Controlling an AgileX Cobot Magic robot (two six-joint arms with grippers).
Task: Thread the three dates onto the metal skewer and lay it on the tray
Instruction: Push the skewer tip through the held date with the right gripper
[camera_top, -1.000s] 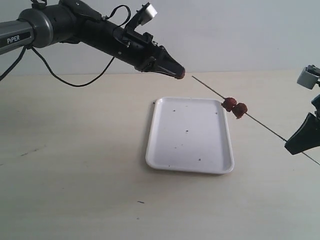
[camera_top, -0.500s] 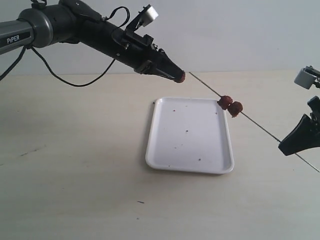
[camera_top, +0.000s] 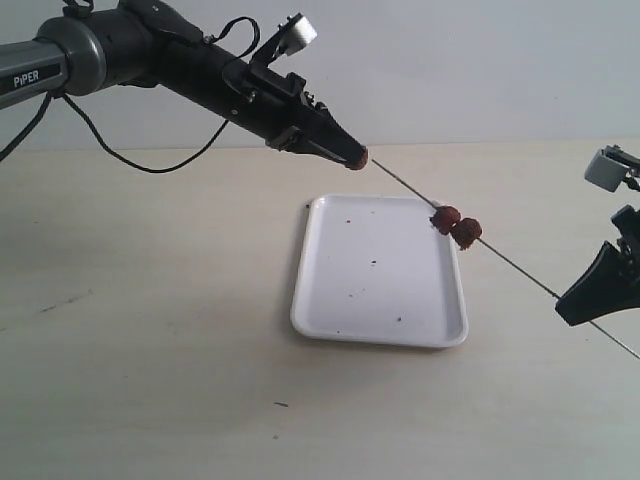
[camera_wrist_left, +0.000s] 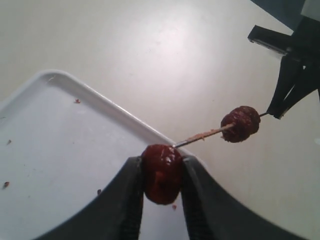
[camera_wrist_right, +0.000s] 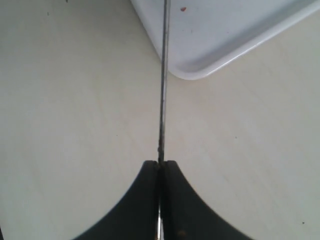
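The white tray (camera_top: 378, 268) lies flat on the table. Above its far right corner, the thin metal skewer (camera_top: 520, 270) slants through the air with two dates (camera_top: 455, 226) threaded on it side by side. My right gripper (camera_top: 580, 305) is shut on the skewer's lower end (camera_wrist_right: 161, 120). My left gripper (camera_top: 355, 155) is shut on the third date (camera_wrist_left: 161, 172), held above the tray's far edge. The skewer's tip (camera_wrist_left: 200, 136) is close to this date's top. The left wrist view shows one threaded date (camera_wrist_left: 241, 123) further along the rod.
A black cable (camera_top: 140, 160) hangs from the left arm above the table at the back left. Dark specks dot the tray (camera_wrist_left: 60, 150). The light wooden table (camera_top: 150, 380) stretches around the tray.
The right gripper has shifted left and pushed the skewer with its two dates toward the left gripper. The skewer tip, earlier apart from the held date, is now close to it.
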